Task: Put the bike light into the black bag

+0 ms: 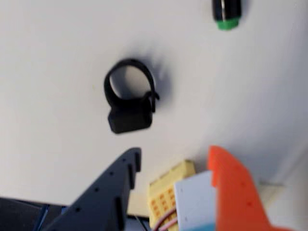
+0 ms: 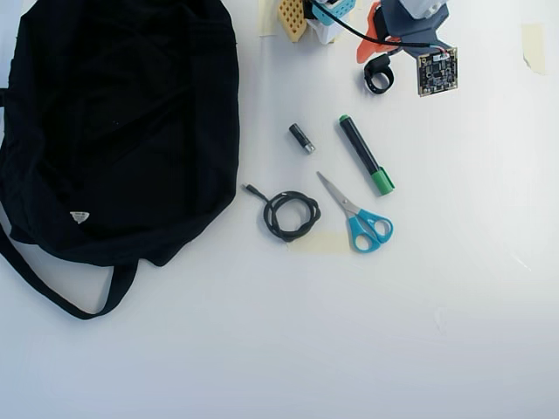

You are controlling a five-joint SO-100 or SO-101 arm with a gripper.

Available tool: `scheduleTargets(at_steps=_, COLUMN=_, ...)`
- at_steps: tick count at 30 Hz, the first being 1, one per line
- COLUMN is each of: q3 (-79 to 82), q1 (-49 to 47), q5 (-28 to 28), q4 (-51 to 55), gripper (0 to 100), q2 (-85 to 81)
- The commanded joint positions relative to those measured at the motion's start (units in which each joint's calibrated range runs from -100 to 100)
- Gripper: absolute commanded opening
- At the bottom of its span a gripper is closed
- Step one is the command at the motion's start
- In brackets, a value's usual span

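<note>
The light point(image 1: 129, 103) lies loose on the tabletop point(image 2: 437, 305), just ahead of the end effector point(image 1: 175, 161), whose jaws gape empty. This looks like the approach; next it should lower, clamp, then cross to the bag point(image 2: 113, 122).

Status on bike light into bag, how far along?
Nothing is done yet: the bike light lies on the table, far right of the black bag in the overhead view. In hand: the end effector sits open just short of the light in the wrist view, not touching it. Left: grasp, carry across, drop into the bag.
</note>
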Motion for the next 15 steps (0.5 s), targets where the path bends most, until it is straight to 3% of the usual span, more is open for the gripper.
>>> scheduleTargets(at_steps=1, q3=0.13, q1=0.44, q5=-0.19, q4=-4.75, gripper=24, q2=-0.61)
scheduleTargets(at_steps=6, q3=1.03, q1=0.44, q5=-0.29, q4=-10.70, gripper=27, q2=-0.28)
scheduleTargets(at_steps=15, q3=5.26, q1=0.37, q5=-1.66, q4=-11.99, gripper=30, q2=-0.28)
